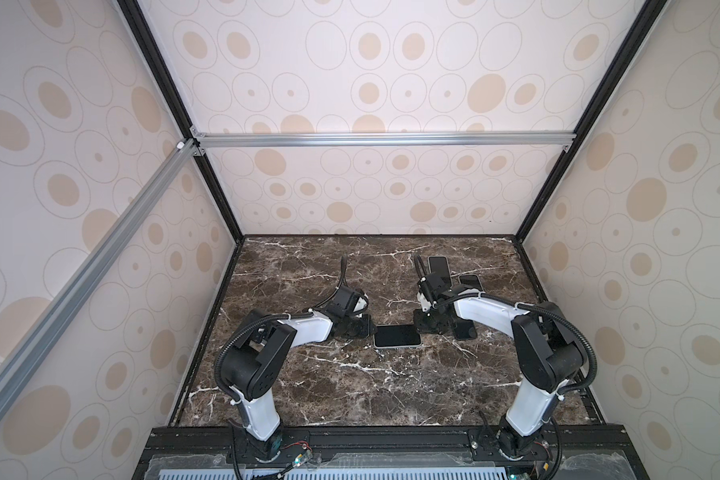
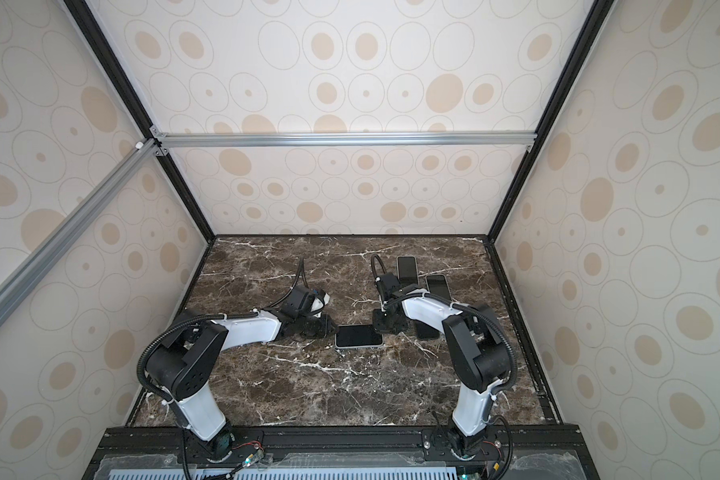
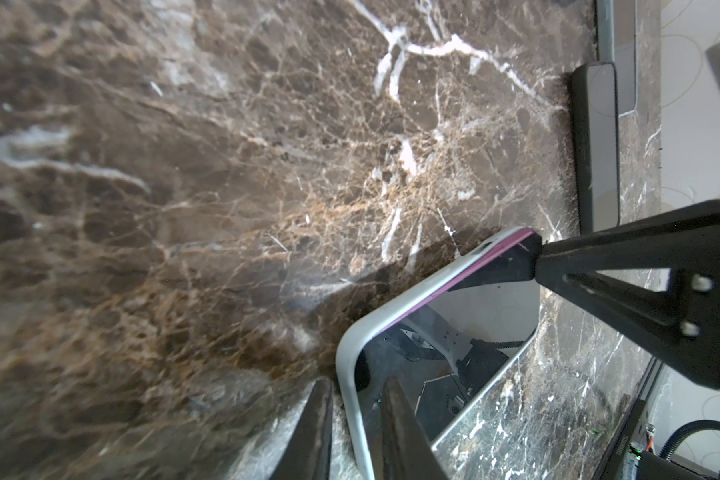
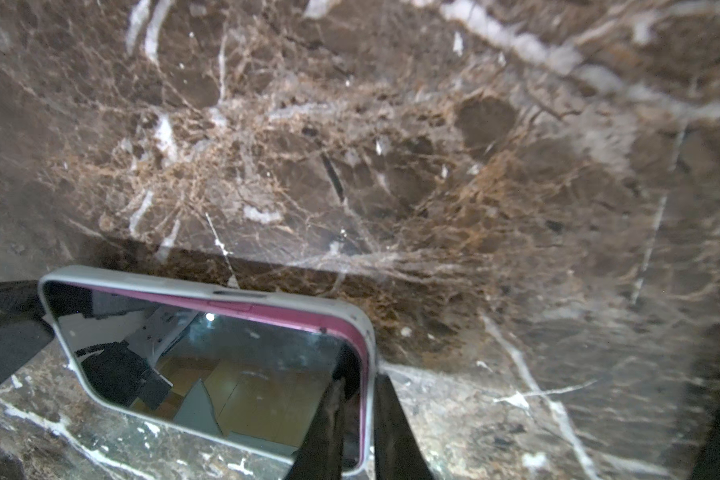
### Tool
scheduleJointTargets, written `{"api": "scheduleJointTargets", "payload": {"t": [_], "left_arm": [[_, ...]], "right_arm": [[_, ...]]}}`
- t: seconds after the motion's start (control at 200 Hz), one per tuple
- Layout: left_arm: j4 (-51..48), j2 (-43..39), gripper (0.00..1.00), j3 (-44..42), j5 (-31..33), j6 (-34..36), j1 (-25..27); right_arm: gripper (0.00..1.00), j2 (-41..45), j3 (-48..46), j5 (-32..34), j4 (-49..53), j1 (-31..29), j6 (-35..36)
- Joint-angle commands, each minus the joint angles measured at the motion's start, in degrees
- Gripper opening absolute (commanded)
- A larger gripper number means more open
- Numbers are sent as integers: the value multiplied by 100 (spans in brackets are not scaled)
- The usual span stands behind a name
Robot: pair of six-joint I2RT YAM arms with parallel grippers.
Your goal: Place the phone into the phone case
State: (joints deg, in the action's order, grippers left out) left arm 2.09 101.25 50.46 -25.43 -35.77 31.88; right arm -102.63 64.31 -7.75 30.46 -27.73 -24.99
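The phone (image 1: 396, 334) (image 2: 358, 335), dark-screened with a pink frame, lies flat mid-table inside the white phone case (image 1: 398, 346) (image 2: 358, 347). In the right wrist view the phone's (image 4: 225, 353) pink edge shows just inside the case rim (image 4: 184, 282) along one long side and one end. My left gripper (image 1: 368, 328) (image 3: 356, 415) is shut on the case's left end wall (image 3: 348, 357), one finger outside and one over the screen (image 3: 454, 332). My right gripper (image 1: 420, 328) (image 4: 358, 415) is shut on the right end, pinching rim and pink edge together.
Three other dark phones lie on the marble at the right: two at the back (image 1: 438, 268) (image 1: 470, 282) and one under the right arm (image 1: 464, 330). Patterned walls enclose the table (image 1: 350, 386) on three sides; the arm bases stand along the front rail.
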Motion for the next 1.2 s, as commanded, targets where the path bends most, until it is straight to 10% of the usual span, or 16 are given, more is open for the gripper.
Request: {"api": "scheduleJointTargets", "payload": {"t": [0.0,1.195], "left_arm": [[2,144,21,92,-16,57,2],[467,325,15,-305,-402,-237,-2]], "right_arm": [[15,-145,140,27,62,39,108],[11,-1499,-402,783,413,-593,65]]}}
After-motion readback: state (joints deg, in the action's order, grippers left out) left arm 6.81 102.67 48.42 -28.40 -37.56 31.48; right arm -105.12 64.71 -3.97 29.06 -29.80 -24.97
